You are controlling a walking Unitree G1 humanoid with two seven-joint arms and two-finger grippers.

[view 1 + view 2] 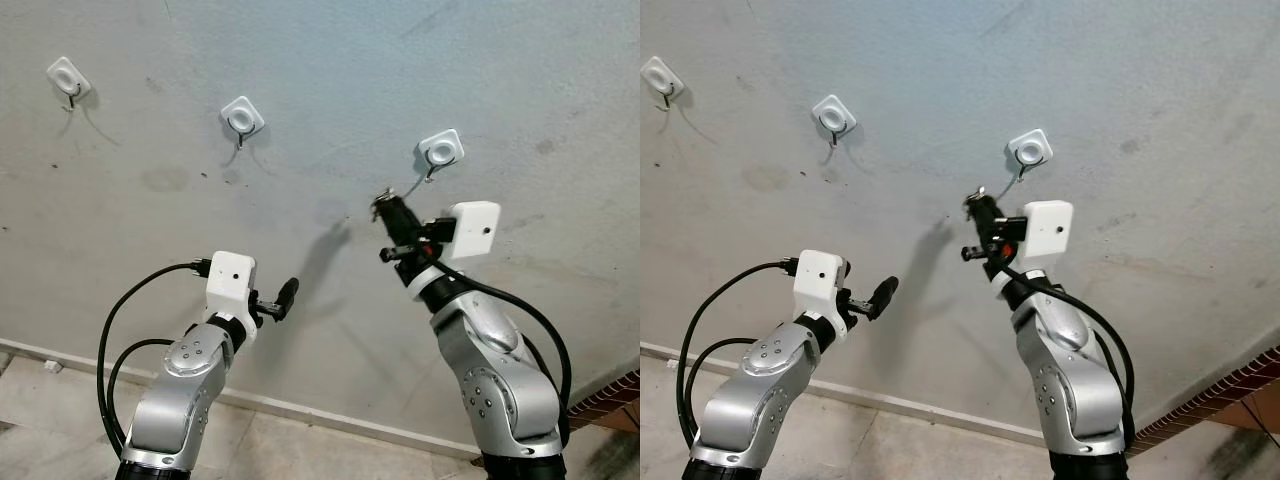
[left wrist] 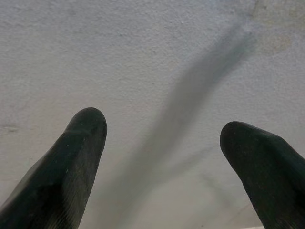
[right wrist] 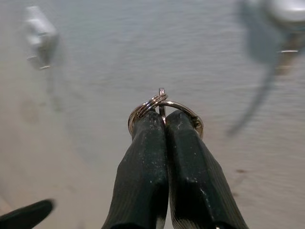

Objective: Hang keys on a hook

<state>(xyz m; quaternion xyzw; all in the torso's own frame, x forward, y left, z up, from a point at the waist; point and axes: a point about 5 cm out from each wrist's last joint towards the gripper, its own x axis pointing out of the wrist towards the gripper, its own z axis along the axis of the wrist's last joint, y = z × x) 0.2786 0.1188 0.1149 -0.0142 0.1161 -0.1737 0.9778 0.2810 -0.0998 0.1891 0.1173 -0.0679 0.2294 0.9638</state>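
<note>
Shiny metal key ring (image 3: pixel 164 107), matt rough plaster wall (image 1: pixel 330 70)

Three hooks sit in a row on the wall (image 1: pixel 330 70): left hook (image 1: pixel 68 79), middle hook (image 1: pixel 241 118), right hook (image 1: pixel 441 152). The right gripper (image 1: pixel 385 210) with the key ring (image 3: pixel 164 107) is just below-left of the right hook; the left gripper (image 1: pixel 285 296) is lower, under the middle hook.

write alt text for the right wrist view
The right hand, its two black fingers pressed together, pinches a metal key ring in front of a grey wall. Two white wall hooks appear blurred beyond, one to one side and one at the far corner.
</note>
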